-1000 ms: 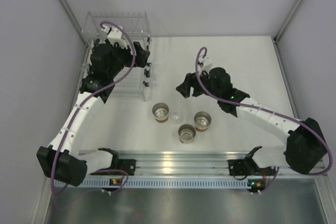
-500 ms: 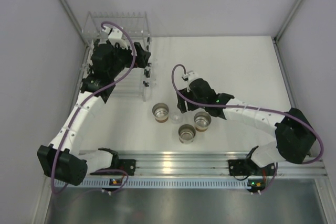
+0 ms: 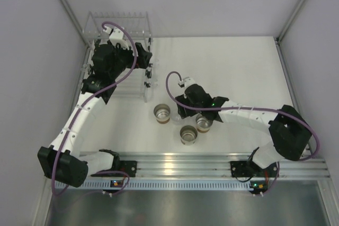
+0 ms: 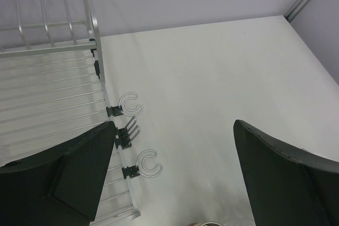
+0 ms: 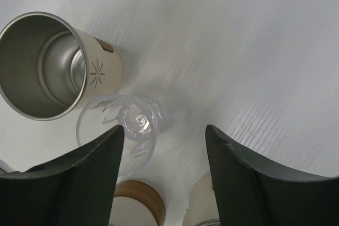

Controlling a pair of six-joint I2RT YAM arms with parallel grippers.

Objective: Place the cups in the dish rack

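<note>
Three cream cups with silvery insides stand near the table's front: one on the left (image 3: 162, 113), one in front (image 3: 188, 134), one on the right (image 3: 205, 123). My right gripper (image 3: 181, 110) is open and hangs low among them. In the right wrist view a clear cup (image 5: 124, 130) stands beside the left fingertip, next to a cream cup (image 5: 47, 64); the open gripper (image 5: 164, 132) holds nothing. My left gripper (image 3: 147, 66) is open and empty over the right edge of the clear dish rack (image 3: 119, 25), which also shows in the left wrist view (image 4: 53, 88). I see no other clear cups.
Two more cream cups (image 5: 139, 205) (image 5: 204, 205) sit close under the right gripper's fingers. Small clear hooks (image 4: 145, 163) stick out from the rack's side. Grey walls stand on both sides, and a metal rail (image 3: 180, 163) runs along the near edge.
My right arm has swung left and forward from the table's middle and come down over the clear cup between the cream cups. The left arm has not moved.
</note>
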